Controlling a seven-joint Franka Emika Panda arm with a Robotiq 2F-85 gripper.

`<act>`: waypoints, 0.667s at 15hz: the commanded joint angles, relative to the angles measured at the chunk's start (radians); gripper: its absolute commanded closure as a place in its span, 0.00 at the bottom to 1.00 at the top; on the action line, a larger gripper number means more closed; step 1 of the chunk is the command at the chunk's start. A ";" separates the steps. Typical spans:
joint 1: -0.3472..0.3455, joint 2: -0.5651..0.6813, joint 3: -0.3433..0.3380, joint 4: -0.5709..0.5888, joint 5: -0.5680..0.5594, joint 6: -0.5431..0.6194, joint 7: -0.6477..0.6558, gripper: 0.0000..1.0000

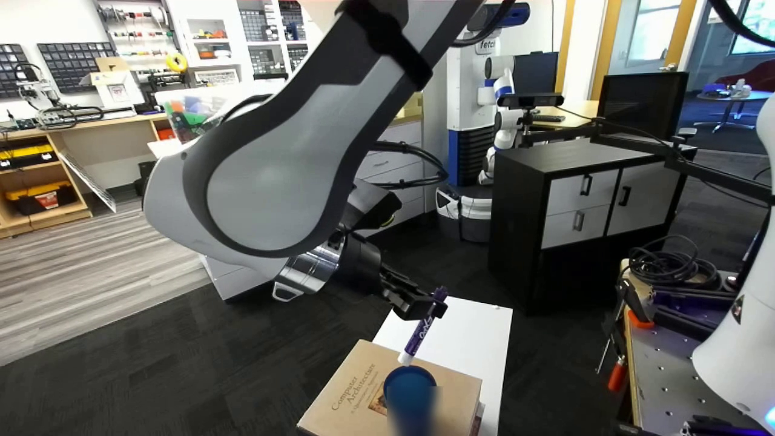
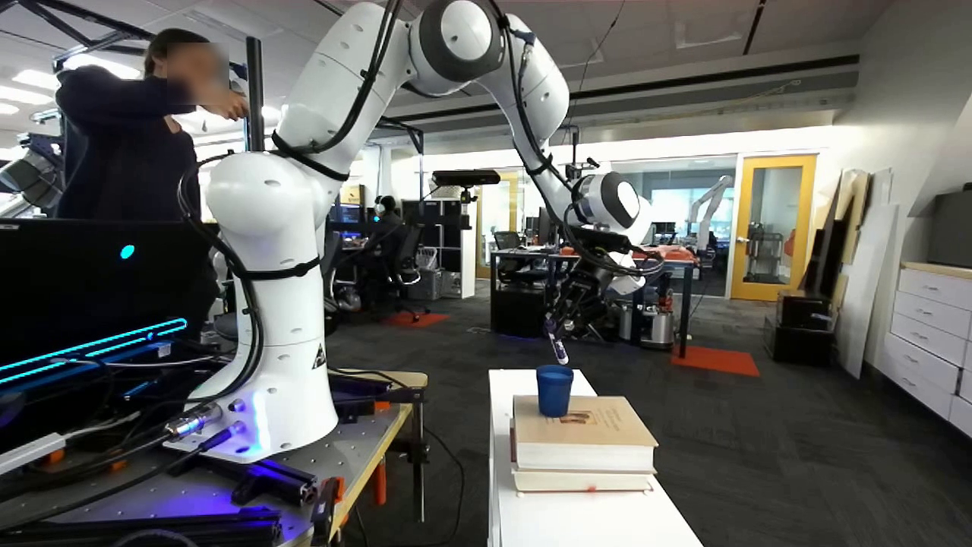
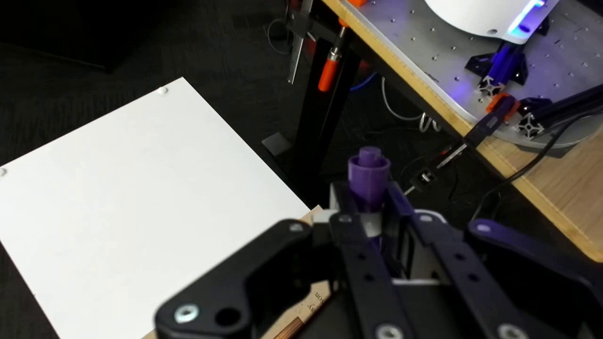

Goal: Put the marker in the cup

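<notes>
The marker, a purple stick with a white lower end, hangs tilted from my gripper in both exterior views (image 1: 419, 334) (image 2: 559, 349). My gripper (image 1: 431, 307) is shut on its upper part; it also shows in an exterior view (image 2: 560, 325). In the wrist view the purple end of the marker (image 3: 368, 181) sticks up between the fingertips (image 3: 370, 207). The blue cup (image 1: 410, 393) stands upright on a book, also in an exterior view (image 2: 554, 391). The marker's white end appears just above the cup's rim, apart from it. The cup is hidden in the wrist view.
Two stacked books (image 2: 607, 433) with a tan cover on top lie under the cup. They rest on a white surface (image 1: 475, 339), also in the wrist view (image 3: 141, 202). The robot's metal-topped table (image 2: 364, 448) stands beside it. A person (image 2: 129, 144) stands behind the robot base.
</notes>
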 commanded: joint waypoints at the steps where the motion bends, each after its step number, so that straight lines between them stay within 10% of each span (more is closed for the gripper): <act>1: 0.031 0.086 0.006 0.110 -0.027 -0.111 0.030 0.95; 10: 0.084 0.248 0.019 0.256 -0.075 -0.167 -0.008 0.95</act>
